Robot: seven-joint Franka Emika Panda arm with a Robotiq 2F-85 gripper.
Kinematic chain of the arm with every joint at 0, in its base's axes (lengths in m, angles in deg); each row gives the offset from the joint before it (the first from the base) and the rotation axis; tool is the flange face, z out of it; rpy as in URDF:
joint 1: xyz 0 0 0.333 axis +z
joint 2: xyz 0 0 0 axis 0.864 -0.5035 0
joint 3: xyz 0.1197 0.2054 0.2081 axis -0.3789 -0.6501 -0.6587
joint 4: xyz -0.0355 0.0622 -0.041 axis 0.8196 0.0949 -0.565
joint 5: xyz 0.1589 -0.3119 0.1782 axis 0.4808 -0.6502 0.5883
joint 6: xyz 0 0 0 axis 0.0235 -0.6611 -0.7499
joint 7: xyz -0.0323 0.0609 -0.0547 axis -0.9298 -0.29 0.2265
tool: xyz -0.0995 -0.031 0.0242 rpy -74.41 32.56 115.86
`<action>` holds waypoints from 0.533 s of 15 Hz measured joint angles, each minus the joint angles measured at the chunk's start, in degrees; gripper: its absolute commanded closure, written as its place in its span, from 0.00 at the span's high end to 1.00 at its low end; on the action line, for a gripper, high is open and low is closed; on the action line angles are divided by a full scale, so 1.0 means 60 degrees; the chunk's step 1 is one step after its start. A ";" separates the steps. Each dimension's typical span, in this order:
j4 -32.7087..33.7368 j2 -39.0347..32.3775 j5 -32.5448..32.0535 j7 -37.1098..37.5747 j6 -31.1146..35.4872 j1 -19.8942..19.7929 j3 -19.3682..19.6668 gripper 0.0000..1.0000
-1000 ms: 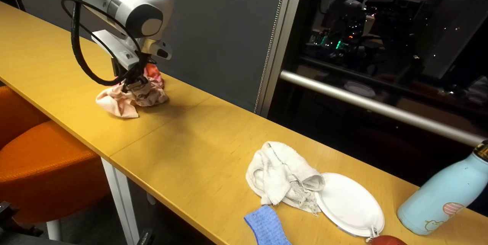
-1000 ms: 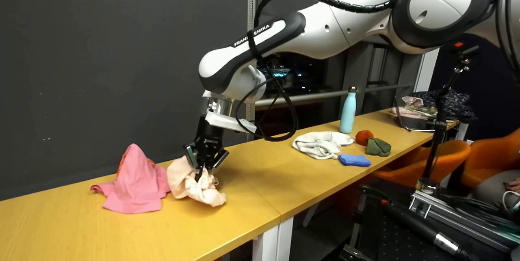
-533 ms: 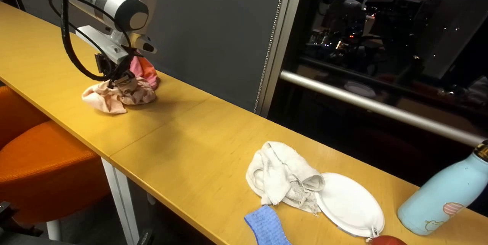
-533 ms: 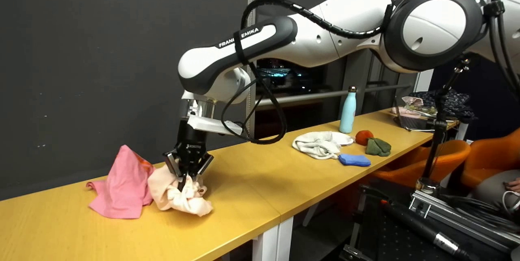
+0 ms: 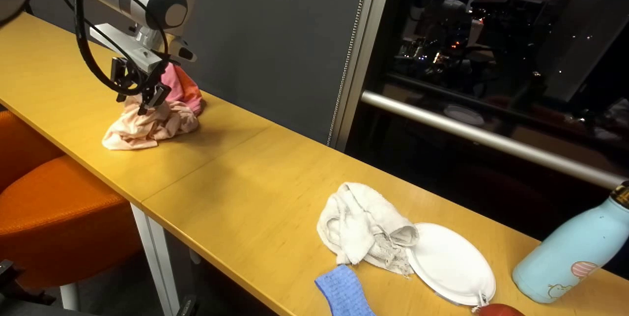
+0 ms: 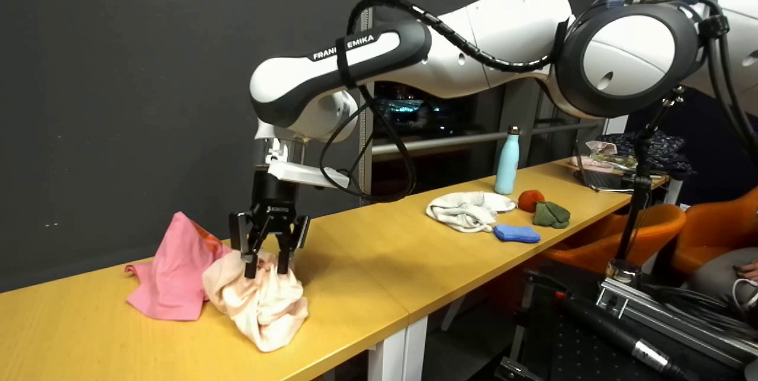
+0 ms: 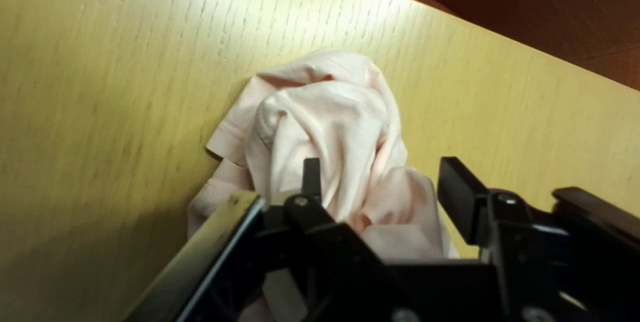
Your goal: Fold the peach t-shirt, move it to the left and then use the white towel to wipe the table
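Observation:
The peach t-shirt (image 6: 260, 304) lies in a crumpled heap on the yellow-tan table (image 6: 355, 286), close against a pink cloth. Just over the heap, in both exterior views, my gripper (image 6: 267, 265) points down with its fingers spread. In the wrist view a wide gap parts the fingertips of the gripper (image 7: 382, 182), with loose folds of the peach t-shirt (image 7: 325, 126) below and no cloth pinched. Whether the tips still touch the folds I cannot tell. Farther along the table the white towel (image 5: 351, 227) lies bunched, partly on a white plate.
The pink cloth (image 6: 177, 277) stands peaked near the dark wall. Around the towel are the white plate (image 5: 452, 262), a blue cloth (image 5: 344, 291), a light blue bottle (image 5: 565, 252), a red-orange round object (image 6: 530, 199) and a green cloth (image 6: 551, 215). An orange chair (image 5: 59, 217) is beside the table.
My gripper carried the peach t-shirt along the table, toward the pink cloth's end, nudging that cloth. Then its fingers parted, it rose slightly, and the t-shirt slumped and spread.

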 measured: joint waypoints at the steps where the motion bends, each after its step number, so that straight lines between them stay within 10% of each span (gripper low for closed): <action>1: 0.0042 0.0070 -0.0050 -0.0002 -0.0168 -0.0005 0.0037 0.99; 8: -0.0826 0.1359 -0.0658 -0.0013 -0.0843 -0.0661 0.0899 1.00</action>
